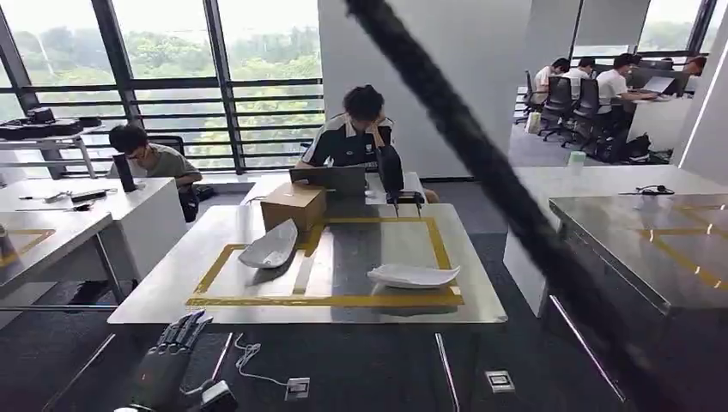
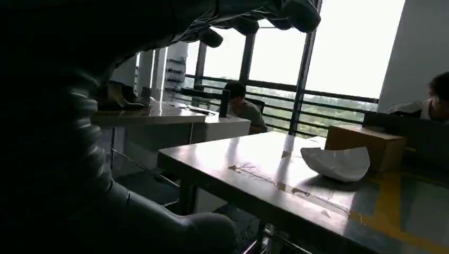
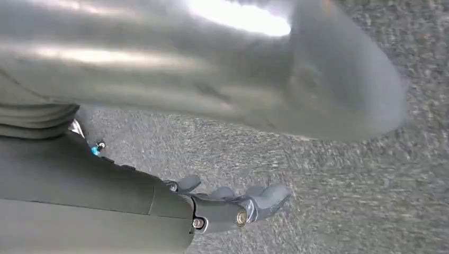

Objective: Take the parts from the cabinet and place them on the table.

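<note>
Two white shell parts [image 1: 271,246] [image 1: 412,275] are seen inside the yellow tape frame [image 1: 330,300] on the bench [image 1: 154,296] — judged light, thin, rigid, best taken by the rim. Left hand [image 1: 172,360] spread, empty, below the bench edge; right hand [image 3: 233,203] held loosely apart, nothing gripped.

Daylight from far windows [image 1: 163,77] lights room; glare on table [image 1: 343,257]. Left wrist view backlit, left hand [image 2: 79,106] near-black. Right wrist view motion-blurred, floor [image 3: 344,185] smeared. Head view sharp.
</note>
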Robot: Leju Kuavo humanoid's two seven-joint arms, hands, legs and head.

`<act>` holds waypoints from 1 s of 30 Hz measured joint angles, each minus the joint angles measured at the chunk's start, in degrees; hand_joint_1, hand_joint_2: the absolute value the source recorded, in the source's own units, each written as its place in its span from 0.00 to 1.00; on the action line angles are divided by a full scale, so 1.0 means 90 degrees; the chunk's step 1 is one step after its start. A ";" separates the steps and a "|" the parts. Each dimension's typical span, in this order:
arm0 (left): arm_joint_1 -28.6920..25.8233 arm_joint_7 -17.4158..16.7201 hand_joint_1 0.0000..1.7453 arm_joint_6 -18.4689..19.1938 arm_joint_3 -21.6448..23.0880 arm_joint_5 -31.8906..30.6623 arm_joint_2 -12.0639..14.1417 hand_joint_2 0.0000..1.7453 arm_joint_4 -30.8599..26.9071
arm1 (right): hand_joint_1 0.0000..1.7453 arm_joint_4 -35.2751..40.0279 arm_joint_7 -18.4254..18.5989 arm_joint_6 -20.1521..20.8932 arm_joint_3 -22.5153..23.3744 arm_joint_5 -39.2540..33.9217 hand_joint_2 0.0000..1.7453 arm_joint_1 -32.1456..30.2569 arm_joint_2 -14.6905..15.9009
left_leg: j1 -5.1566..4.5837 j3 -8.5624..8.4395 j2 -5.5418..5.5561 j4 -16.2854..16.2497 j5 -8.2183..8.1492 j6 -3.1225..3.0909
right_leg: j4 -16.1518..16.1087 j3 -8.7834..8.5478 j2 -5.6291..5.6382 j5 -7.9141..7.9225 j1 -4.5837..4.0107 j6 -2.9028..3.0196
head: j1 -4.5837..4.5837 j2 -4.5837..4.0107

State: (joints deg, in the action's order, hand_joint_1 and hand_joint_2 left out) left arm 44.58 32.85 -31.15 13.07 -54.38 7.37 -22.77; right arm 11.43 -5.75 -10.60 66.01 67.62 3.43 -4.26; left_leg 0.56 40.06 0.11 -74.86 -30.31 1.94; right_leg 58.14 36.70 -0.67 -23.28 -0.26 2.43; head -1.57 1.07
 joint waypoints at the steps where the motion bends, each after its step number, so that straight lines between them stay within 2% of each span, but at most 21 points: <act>1: 0.0002 0.0010 0.00 0.0000 -0.0002 0.0007 -0.0005 1.00 0.0000 | 0.00 0.0000 0.0029 0.0002 0.0000 -0.0007 0.00 0.0000 -0.0022 | -0.0001 -0.0318 0.0000 0.0392 0.0184 -0.0023 | 0.0010 0.0096 0.0000 0.0071 -0.0004 -0.0010 | -0.0003 0.0000; 2: 0.0010 0.0031 0.00 0.0000 0.0000 0.0027 -0.0007 1.00 -0.0007 | 0.00 0.0000 0.0048 0.0005 0.0000 -0.0012 0.00 0.0001 -0.0041 | -0.0006 -0.0730 0.0000 0.0921 0.0253 -0.0057 | 0.0026 0.0169 0.0001 0.0134 -0.0008 -0.0026 | 0.0002 0.0000; 3: 0.0022 0.0049 0.00 0.0002 -0.0002 0.0041 -0.0012 1.00 -0.0029 | 0.00 0.0000 0.0066 0.0005 0.0000 -0.0017 0.00 0.0002 -0.0058 | -0.0025 -0.1171 -0.0007 0.1559 -0.0031 -0.0107 | 0.0054 0.0209 0.0000 0.0188 -0.0010 -0.0055 | -0.0005 0.0000; 4: 0.0025 0.0075 0.00 0.0002 -0.0005 0.0044 -0.0036 1.00 -0.0051 | 0.00 -0.0002 0.0085 0.0014 0.0002 -0.0024 0.00 -0.0003 -0.0080 | -0.0068 -0.1370 -0.0012 0.1832 -0.0100 -0.0116 | 0.0079 0.0233 -0.0006 0.0229 -0.0022 -0.0093 | 0.0000 0.0000; 8: 0.0049 0.0080 0.00 0.0019 -0.0005 0.0039 -0.0044 1.00 -0.0041 | 0.00 -0.0005 0.0165 0.0029 0.0005 -0.0029 0.00 -0.0020 -0.0117 | -0.0076 -0.1182 -0.0017 0.1886 0.0140 -0.0290 | -0.0029 0.0245 0.0002 0.0484 0.0005 -0.0262 | 0.0027 0.0000; 9: 0.0066 0.0090 0.00 0.0036 -0.0005 0.0039 -0.0058 1.00 -0.0036 | 0.00 -0.0010 0.0139 0.0022 0.0007 -0.0038 0.00 -0.0024 -0.0153 | -0.0056 -0.1146 -0.0045 0.1891 0.0237 -0.0340 | 0.0117 0.0338 0.0040 0.0193 0.0031 -0.0299 | 0.0022 -0.0002; 11: 0.0077 0.0136 0.00 0.0058 -0.0005 0.0044 -0.0066 1.00 -0.0036 | 0.00 -0.0010 0.0129 0.0002 0.0010 -0.0046 0.00 -0.0019 -0.0165 | -0.0046 -0.0912 -0.0041 0.1888 0.0425 -0.0386 | 0.0946 0.0621 0.0059 -0.0631 0.0060 -0.0356 | 0.0019 -0.0002; 12: 0.0076 0.0146 0.00 0.0068 -0.0007 0.0053 -0.0063 1.00 -0.0024 | 0.00 -0.0010 0.0131 0.0000 0.0010 -0.0044 0.00 -0.0016 -0.0165 | -0.0046 -0.0789 -0.0041 0.1884 0.0515 -0.0381 | 0.1480 0.0757 0.0060 -0.0935 0.0075 -0.0383 | 0.0022 0.0000; 13: 0.0073 0.0153 0.00 0.0075 -0.0012 0.0068 -0.0063 1.00 -0.0015 | 0.00 -0.0010 0.0136 0.0000 0.0010 -0.0039 0.00 -0.0019 -0.0165 | -0.0046 -0.0668 -0.0041 0.1875 0.0600 -0.0375 | 0.1885 0.0825 0.0059 -0.1062 0.0085 -0.0401 | 0.0022 -0.0002; 15: 0.0053 0.0182 0.00 0.0078 -0.0012 0.0100 -0.0066 1.00 0.0014 | 0.00 -0.0010 0.0141 0.0000 0.0010 -0.0034 0.00 -0.0026 -0.0168 | -0.0029 -0.0433 -0.0040 0.1855 0.0765 -0.0343 | 0.1965 0.0603 0.0059 -0.0831 0.0108 -0.0421 | 0.0022 0.0000; 17: 0.0050 0.0182 0.00 0.0078 -0.0012 0.0104 -0.0066 1.00 0.0032 | 0.00 -0.0010 0.0138 0.0000 0.0010 -0.0027 0.00 -0.0014 -0.0170 | 0.0001 -0.0211 -0.0034 0.1817 0.0913 -0.0280 | 0.1074 -0.0138 0.0059 -0.0481 0.0128 -0.0432 | 0.0022 0.0000; 18: 0.0054 0.0184 0.00 0.0078 -0.0015 0.0105 -0.0065 1.00 0.0029 | 0.00 -0.0010 0.0138 0.0000 0.0010 -0.0024 0.00 0.0000 -0.0170 | 0.0008 -0.0146 -0.0034 0.1783 0.0979 -0.0234 | 0.0451 -0.0600 0.0066 -0.0630 0.0139 -0.0431 | 0.0019 -0.0002; 19: 0.0048 0.0185 0.00 0.0078 -0.0017 0.0109 -0.0061 1.00 0.0005 | 0.00 -0.0010 0.0136 0.0000 0.0010 -0.0024 0.00 0.0022 -0.0170 | 0.0005 -0.0091 -0.0033 0.1779 0.1031 -0.0177 | 0.0058 -0.0794 0.0089 -0.0859 0.0085 -0.0373 | 0.0014 0.0000; 20: 0.0052 0.0192 0.00 0.0078 -0.0019 0.0112 -0.0058 1.00 0.0015 | 0.00 -0.0010 0.0136 -0.0002 0.0010 -0.0024 0.00 0.0006 -0.0172 | 0.0008 -0.0135 -0.0041 0.1807 0.1070 -0.0129 | 0.0140 -0.0725 0.0116 -0.0741 0.0055 -0.0291 | 0.0041 0.0000; 23: 0.0069 0.0192 0.00 0.0078 -0.0022 0.0109 -0.0070 1.00 0.0019 | 0.00 -0.0010 0.0151 0.0000 0.0010 -0.0005 0.00 -0.0005 -0.0172 | 0.0022 -0.0143 -0.0037 0.1908 0.1229 0.0005 | 0.0073 -0.0656 0.0097 -0.0662 0.0048 -0.0135 | 0.0049 0.0000; 24: 0.0059 0.0192 0.00 0.0078 -0.0022 0.0109 -0.0051 1.00 0.0029 | 0.00 -0.0010 0.0167 0.0002 0.0010 0.0012 0.00 0.0016 -0.0180 | 0.0043 -0.0078 -0.0020 0.1797 0.1031 0.0025 | 0.0040 -0.0602 0.0051 -0.0543 0.0070 -0.0079 | 0.0049 -0.0002; 25: 0.0055 0.0189 0.00 0.0078 -0.0022 0.0104 -0.0044 1.00 0.0036 | 0.00 -0.0010 0.0172 0.0002 0.0010 0.0019 0.00 0.0021 -0.0180 | 0.0043 0.0026 -0.0020 0.1550 0.0635 0.0045 | 0.0033 -0.0521 0.0055 -0.0472 0.0071 -0.0034 | 0.0049 0.0000; 27: 0.0036 0.0189 0.00 0.0075 -0.0022 0.0104 -0.0041 1.00 0.0036 | 0.00 -0.0010 0.0175 0.0005 0.0010 0.0027 0.00 0.0013 -0.0180 | 0.0042 0.0241 -0.0020 0.0605 -0.0135 0.0089 | 0.0037 -0.0343 0.0048 -0.0317 0.0053 -0.0001 | 0.0053 -0.0002; 28: 0.0003 0.0192 0.00 0.0075 -0.0022 0.0104 -0.0044 1.00 0.0036 | 0.00 -0.0010 0.0175 0.0005 0.0010 0.0029 0.00 0.0012 -0.0180 | 0.0042 0.0309 -0.0018 0.0191 -0.0303 0.0099 | 0.0042 -0.0276 0.0042 -0.0249 0.0039 0.0007 | 0.0053 0.0000; 29: -0.0038 0.0194 0.00 0.0078 -0.0022 0.0104 -0.0044 1.00 0.0039 | 0.00 -0.0010 0.0180 0.0005 0.0010 0.0032 0.00 0.0011 -0.0182 | 0.0042 0.0306 -0.0019 -0.0070 -0.0318 0.0102 | 0.0045 -0.0189 0.0040 -0.0183 0.0027 0.0009 | 0.0056 -0.0002; 30: -0.0090 0.0199 0.00 0.0087 -0.0022 0.0104 -0.0046 1.00 0.0039 | 0.00 -0.0010 0.0194 0.0002 0.0010 0.0032 0.00 0.0009 -0.0187 | 0.0042 0.0197 -0.0018 -0.0143 -0.0174 0.0087 | 0.0054 -0.0066 0.0040 -0.0094 0.0012 0.0009 | 0.0058 0.0000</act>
State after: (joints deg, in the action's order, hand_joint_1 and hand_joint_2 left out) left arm 43.77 34.64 -30.36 12.87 -53.44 6.95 -22.43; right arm 11.34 -4.00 -10.58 66.10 67.91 3.51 -5.94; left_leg 0.93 41.83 -0.05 -76.15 -31.88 2.73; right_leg 58.63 36.11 -0.31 -24.12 -0.15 2.51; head -1.05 1.07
